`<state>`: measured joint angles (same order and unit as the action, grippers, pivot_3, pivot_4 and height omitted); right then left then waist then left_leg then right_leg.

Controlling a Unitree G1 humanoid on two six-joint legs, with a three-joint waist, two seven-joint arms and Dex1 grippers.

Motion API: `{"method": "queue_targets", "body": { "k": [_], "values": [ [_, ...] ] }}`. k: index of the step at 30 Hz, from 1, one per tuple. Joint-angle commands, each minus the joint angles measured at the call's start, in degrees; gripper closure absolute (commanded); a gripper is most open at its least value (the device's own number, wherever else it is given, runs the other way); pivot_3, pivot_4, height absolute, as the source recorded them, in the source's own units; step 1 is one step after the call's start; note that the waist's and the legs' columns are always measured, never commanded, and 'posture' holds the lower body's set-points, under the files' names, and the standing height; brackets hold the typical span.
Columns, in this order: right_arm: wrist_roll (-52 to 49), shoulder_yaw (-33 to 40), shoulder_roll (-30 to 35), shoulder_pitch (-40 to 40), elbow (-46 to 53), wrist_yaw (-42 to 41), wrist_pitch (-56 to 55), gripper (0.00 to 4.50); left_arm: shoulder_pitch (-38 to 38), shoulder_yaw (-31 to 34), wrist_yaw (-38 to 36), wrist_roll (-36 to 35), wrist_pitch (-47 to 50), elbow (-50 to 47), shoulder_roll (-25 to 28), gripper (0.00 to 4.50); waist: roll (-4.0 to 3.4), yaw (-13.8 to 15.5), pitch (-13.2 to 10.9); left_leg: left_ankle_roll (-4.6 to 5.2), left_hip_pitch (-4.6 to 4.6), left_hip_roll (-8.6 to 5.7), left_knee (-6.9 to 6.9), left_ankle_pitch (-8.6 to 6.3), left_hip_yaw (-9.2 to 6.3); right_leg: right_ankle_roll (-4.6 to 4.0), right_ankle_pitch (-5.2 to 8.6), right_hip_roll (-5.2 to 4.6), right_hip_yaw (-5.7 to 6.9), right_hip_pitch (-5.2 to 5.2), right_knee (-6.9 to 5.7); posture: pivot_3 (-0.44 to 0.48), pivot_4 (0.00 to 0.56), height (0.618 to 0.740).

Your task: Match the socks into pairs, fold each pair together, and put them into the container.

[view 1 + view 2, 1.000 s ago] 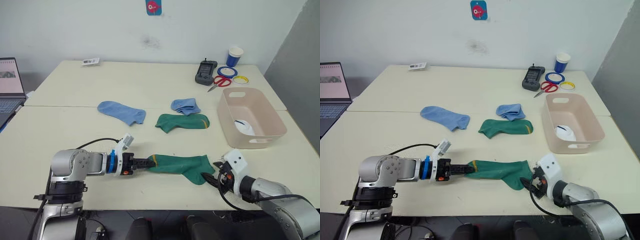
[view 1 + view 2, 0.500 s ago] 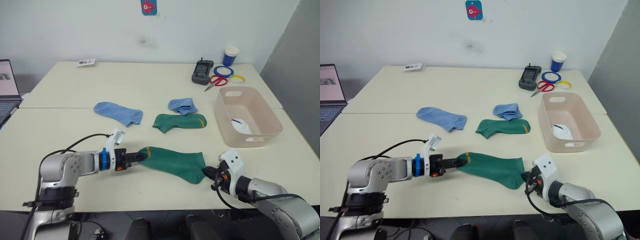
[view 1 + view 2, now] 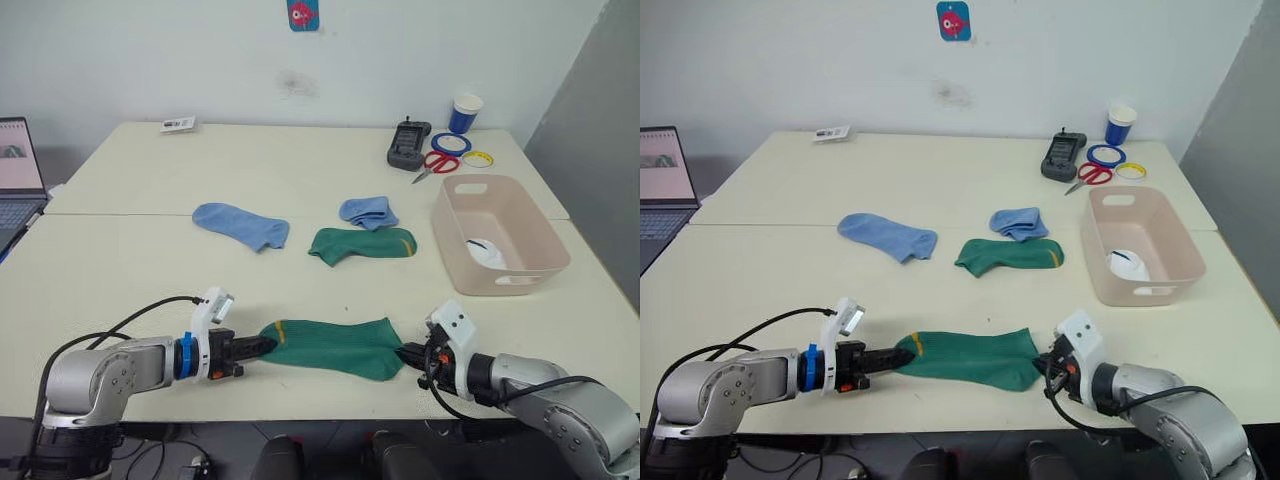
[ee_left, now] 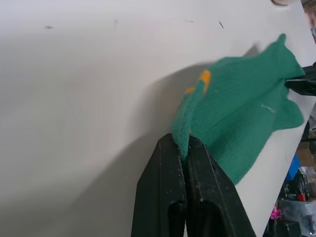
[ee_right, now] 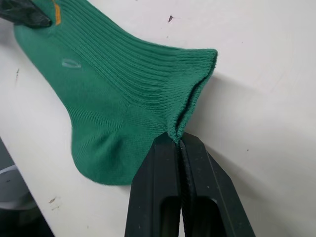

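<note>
A dark green knit ankle sock with a yellow toe stripe lies stretched flat near the front edge of the cream table. The left gripper pinches its toe end; the right gripper pinches the opposite end. A second green sock and two light blue socks lie farther back. The pale beige-pink plastic tub stands to the right, holding something white.
</note>
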<state>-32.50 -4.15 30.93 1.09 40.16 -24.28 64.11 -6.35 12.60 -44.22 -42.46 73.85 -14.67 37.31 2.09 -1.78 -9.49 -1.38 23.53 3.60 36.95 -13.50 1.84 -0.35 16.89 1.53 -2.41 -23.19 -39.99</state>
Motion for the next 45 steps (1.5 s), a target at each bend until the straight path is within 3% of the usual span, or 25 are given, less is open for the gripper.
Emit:
{"method": "queue_targets", "body": {
  "k": [1, 3, 6, 8, 12, 17, 21, 24, 31, 37, 45],
  "values": [
    [0.95, -0.94, 0.16, 0.51, 0.93, 0.37, -1.89, 4.47, 2.36, 1.02, 2.54, -1.52, 1.81, -2.81, -0.74, 4.50, 0.00, -0.01, 0.00, 0.00, 0.00, 0.00, 0.00, 0.00, 0.00, 0.00, 0.00, 0.00, 0.00, 0.00, 0.01, 0.000, 0.150, 0.732],
    [1.22, -0.95, 0.00, 0.56, 0.87, 0.73, -2.13, 4.47, 3.32, 1.38, 3.79, -1.68, 1.86, -3.55, -1.26, 4.50, 0.00, 0.00, 0.00, 0.00, 0.00, 0.00, -0.02, 0.00, 0.01, 0.01, 0.01, 0.00, -0.01, 0.00, 0.01, 0.000, 0.150, 0.732],
    [1.97, -0.89, -0.15, 0.86, 0.71, 1.32, -2.72, 3.79, 3.81, 2.00, 5.91, -1.42, 0.27, -3.58, -2.77, 4.50, -0.02, 0.01, 0.01, 0.00, 0.00, 0.00, -0.01, 0.00, 0.00, 0.01, 0.01, -0.01, 0.00, 0.00, 0.01, 0.000, 0.150, 0.732],
    [2.69, -1.11, 0.11, 1.02, 0.87, 1.14, -3.39, 3.10, 3.75, 1.81, 7.14, -0.57, -0.73, -2.99, -3.14, 4.50, -0.02, 0.01, 0.01, 0.00, -0.02, -0.02, -0.01, 0.00, 0.00, 0.01, 0.00, -0.01, -0.01, 0.02, 0.01, 0.000, 0.150, 0.732],
    [3.90, -0.73, 1.20, 1.17, 2.19, 1.17, -4.78, 1.64, 5.68, 0.03, 6.98, 1.25, -4.79, -5.21, -1.40, 3.60, -0.06, 0.01, 0.05, 0.00, -0.05, -0.03, -0.01, 0.00, 0.01, 0.01, 0.00, -0.02, -0.02, 0.04, 0.01, 0.000, 0.150, 0.732],
    [5.21, 0.19, 2.09, 1.72, 4.32, 1.25, -6.78, 0.00, 9.87, 3.32, 5.78, 0.93, -11.31, -8.82, 0.12, 2.18, -0.09, -0.18, 0.07, 0.00, -0.11, 0.00, -0.04, 0.00, 0.02, 0.01, 0.00, -0.02, -0.03, 0.04, -0.01, 0.000, 0.150, 0.732],
    [4.69, 1.00, 1.04, 2.86, 5.38, 1.98, -7.47, 0.00, 12.54, 7.21, 4.41, 0.36, -18.64, -9.81, -0.06, 0.97, -0.09, -0.45, 0.06, 0.00, -0.16, 0.06, -0.08, 0.00, 0.03, 0.00, 0.00, 0.04, -0.06, 0.03, -0.03, 0.000, 0.150, 0.732],
    [4.75, 0.91, 0.78, 4.18, 6.25, 2.61, -7.62, 0.00, 9.55, 8.11, 3.80, 0.80, -21.03, -7.51, 1.54, 0.03, -0.07, -0.06, 0.04, 0.00, -0.15, 0.06, -0.08, 0.00, 0.02, 0.00, 0.01, 0.04, -0.04, 0.02, -0.03, 0.000, 0.150, 0.732],
    [3.30, 1.65, -2.15, 10.53, 8.32, 5.34, -4.89, 0.00, -12.74, -7.71, -3.57, 12.39, -33.78, 7.84, 3.00, 0.03, -0.01, 0.37, -0.01, 0.00, 0.07, -0.10, -0.05, 0.00, 0.05, 0.01, 0.00, 0.02, -0.02, -0.02, 0.16, 0.000, 0.150, 0.732],
    [1.59, 3.92, -3.01, 15.24, 9.73, 7.19, 1.49, 0.00, -27.24, -17.86, -3.76, 21.70, -41.52, 23.75, -4.38, 0.03, 0.01, 0.17, -0.02, 0.00, 0.30, -0.09, 0.00, 0.00, 0.00, 0.07, -0.03, 0.04, 0.02, -0.11, 0.24, 0.000, 0.150, 0.732],
    [1.80, 4.08, -2.35, 13.21, 12.89, 8.77, 5.11, 0.00, -40.26, -22.59, -1.45, 31.34, -50.95, 46.70, -14.34, 0.03, 0.03, 0.10, -0.03, 0.00, 0.31, -0.11, 0.02, 0.00, -0.07, 0.06, -0.03, 0.34, 0.11, -0.14, 0.10, 0.000, 0.150, 0.732]
  ]
}}
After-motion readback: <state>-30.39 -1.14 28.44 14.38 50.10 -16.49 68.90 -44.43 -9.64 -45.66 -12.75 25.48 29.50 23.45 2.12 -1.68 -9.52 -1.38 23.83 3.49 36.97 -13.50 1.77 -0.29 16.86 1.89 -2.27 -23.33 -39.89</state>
